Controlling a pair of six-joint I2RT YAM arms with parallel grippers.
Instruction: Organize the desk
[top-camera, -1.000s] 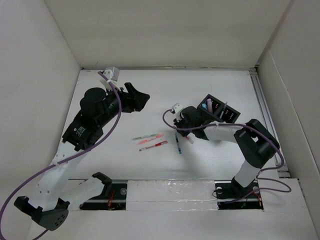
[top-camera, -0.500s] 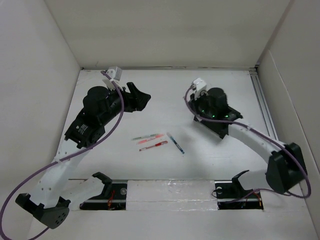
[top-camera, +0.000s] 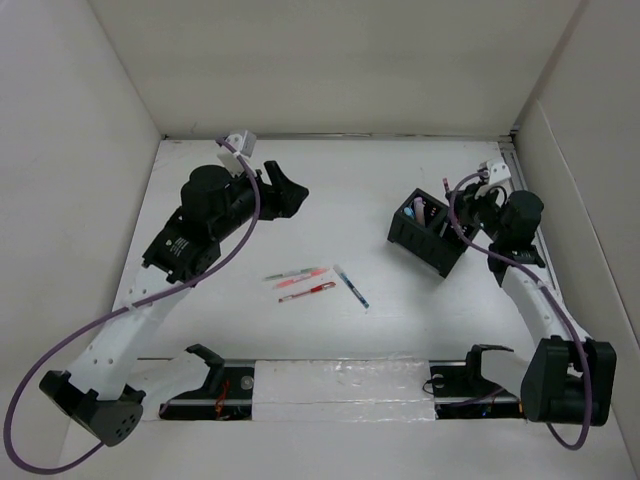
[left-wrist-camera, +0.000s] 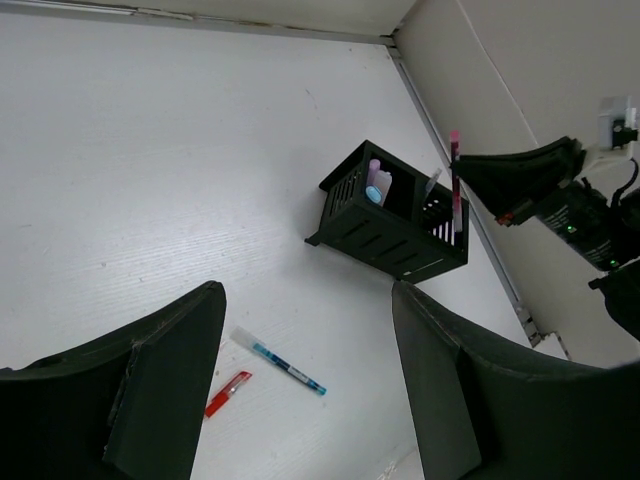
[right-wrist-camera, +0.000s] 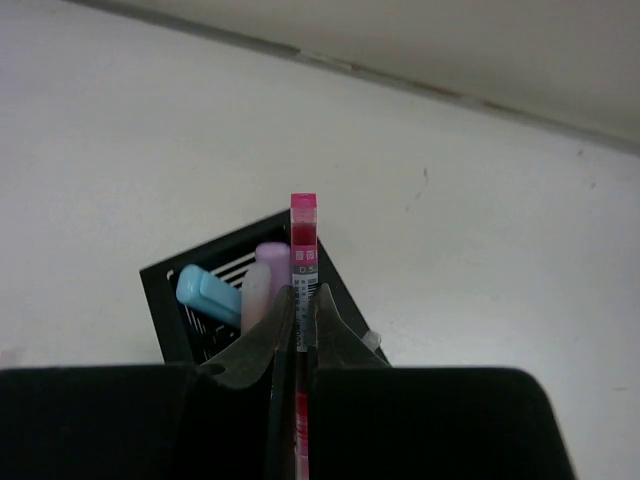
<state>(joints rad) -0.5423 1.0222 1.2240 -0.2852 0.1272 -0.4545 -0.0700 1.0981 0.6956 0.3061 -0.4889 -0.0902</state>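
Pink pen (right-wrist-camera: 302, 250) stands upright, clamped tight in the right jaws near the counter's (top-camera: 400, 170) right edge. The black organizer (top-camera: 425, 245) sits just below, toward centre. Left jaws stand apart, empty, over the table left of centre.

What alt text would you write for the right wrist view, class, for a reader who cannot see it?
The right gripper is shut on a pink pen over a black organizer box. The box holds a light blue marker and a pale pink marker, and stands on the white desk.
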